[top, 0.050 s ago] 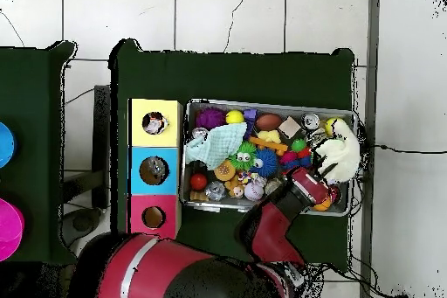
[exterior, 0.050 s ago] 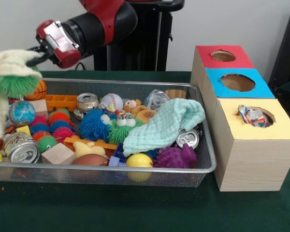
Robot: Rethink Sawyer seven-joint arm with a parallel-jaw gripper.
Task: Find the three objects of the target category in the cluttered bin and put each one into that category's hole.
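Pincer (exterior, 0.050 s ago: 35,57) clamped on a cream cloth (exterior, 0.050 s ago: 4,72), lifted over the end of the bin (exterior, 0.050 s ago: 203,166) farthest from the boxes.

The cloth drapes from the pincer, with a green spiky ball (exterior, 0.050 s ago: 17,83) pressed against its underside; the ball is held too. Across the bin from the pincer lies a mint cloth (exterior, 0.050 s ago: 166,123) on the toys and cans. Beyond it, on the bench (exterior, 0.050 s ago: 135,208), stand the red box (exterior, 0.050 s ago: 222,57), blue box (exterior, 0.050 s ago: 237,83) and yellow box (exterior, 0.050 s ago: 253,123); only the yellow hole shows something crumpled inside. Judging by that, one deposit may be done, and the held cloth is yet to travel the bin's whole length.
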